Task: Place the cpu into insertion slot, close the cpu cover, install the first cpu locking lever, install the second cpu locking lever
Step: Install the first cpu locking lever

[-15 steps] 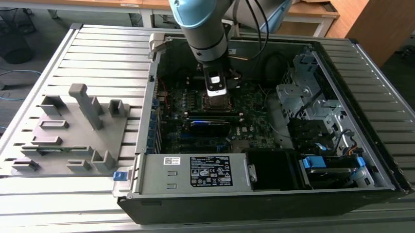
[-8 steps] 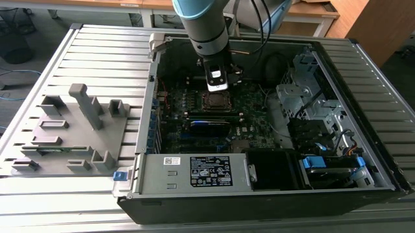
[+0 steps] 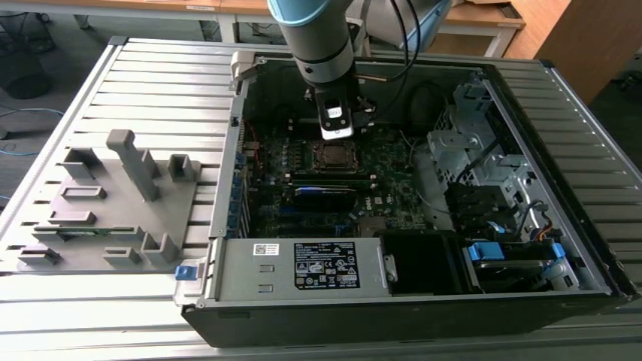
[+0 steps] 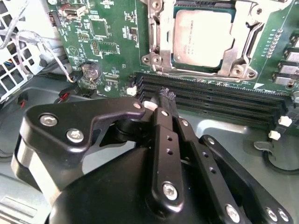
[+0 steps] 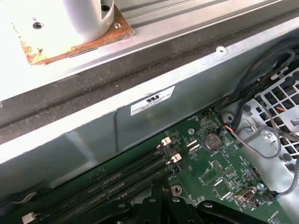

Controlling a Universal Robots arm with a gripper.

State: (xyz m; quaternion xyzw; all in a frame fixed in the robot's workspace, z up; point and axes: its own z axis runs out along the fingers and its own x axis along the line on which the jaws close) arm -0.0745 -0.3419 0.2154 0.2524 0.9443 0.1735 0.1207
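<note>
- We see the gripper (image 4: 166,100) with its fingers pressed together, holding nothing, hovering above the memory slots (image 4: 210,98).
- We find the cpu (image 4: 202,37) seated in the insertion slot (image 4: 161,44), just beside those slots, cpu cover (image 4: 239,58) lying over it.

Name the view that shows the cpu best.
The second wrist view: the cpu sits close and nearly whole, its grey top framed by the cpu cover. The exterior view shows it small and dark below the gripper.

Exterior view high over open computer case (image 3: 422,301), both wrist views close above its motherboard (image 4: 107,42), sharing memory slots (image 5: 121,182).
</note>
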